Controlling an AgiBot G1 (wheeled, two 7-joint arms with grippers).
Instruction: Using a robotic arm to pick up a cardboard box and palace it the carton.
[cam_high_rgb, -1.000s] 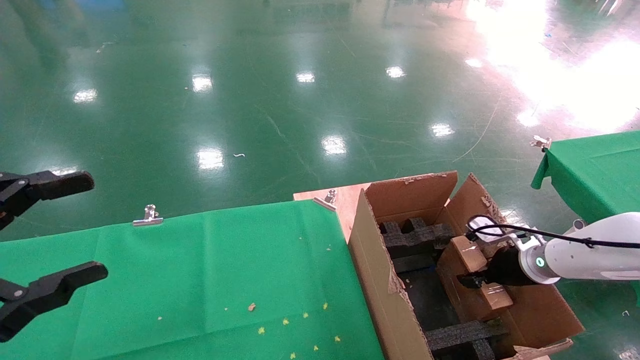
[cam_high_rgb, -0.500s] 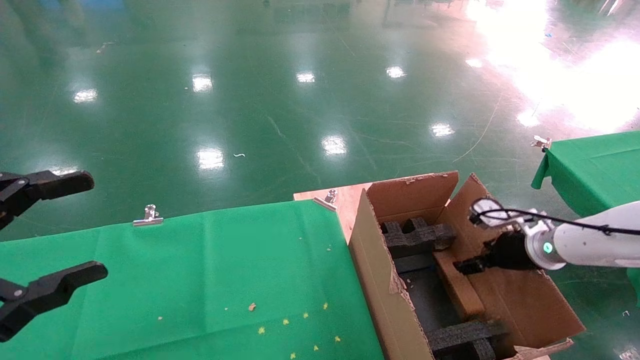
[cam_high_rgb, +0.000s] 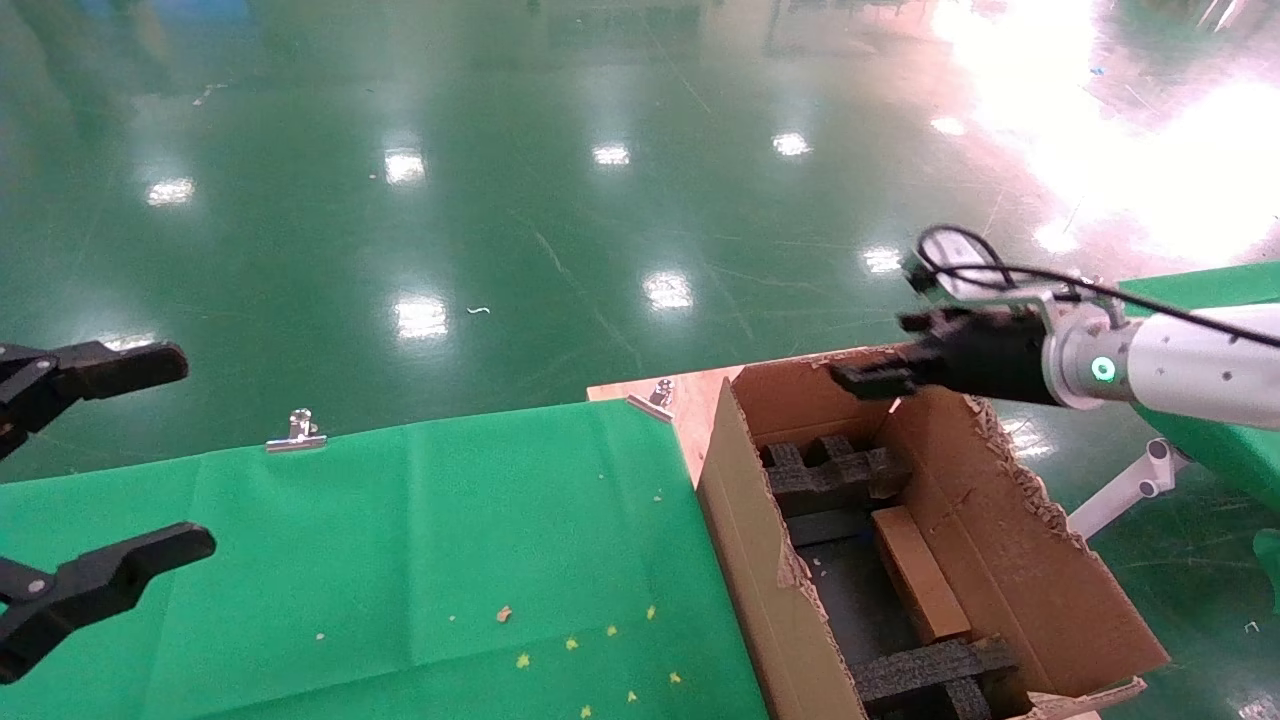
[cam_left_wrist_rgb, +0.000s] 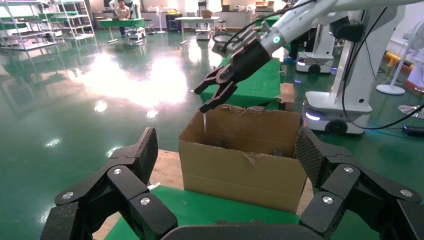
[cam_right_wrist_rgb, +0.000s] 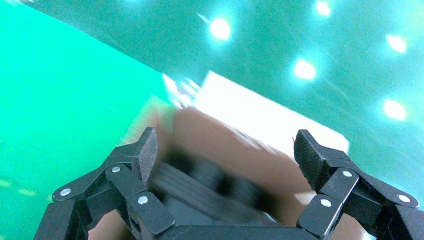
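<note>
Lifted clear, the white robotic arm's right gripper (cam_high_rgb: 880, 372) hangs open-fingered and empty; below its fingers the small brown cardboard box (cam_high_rgb: 918, 587) lies inside the large torn-flapped carton (cam_high_rgb: 760, 560). Placement looks done.

Ceiling lamps glare off the glossy green floor (cam_high_rgb: 560, 200), strongest far right; the right wrist view is motion-blurred.

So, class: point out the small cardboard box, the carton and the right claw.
cardboard box (cam_high_rgb: 918, 586): head view, top face.
carton (cam_high_rgb: 1020, 570): head view, inner right wall.
right claw (cam_high_rgb: 880, 375): head view, between the fingertips.
</note>
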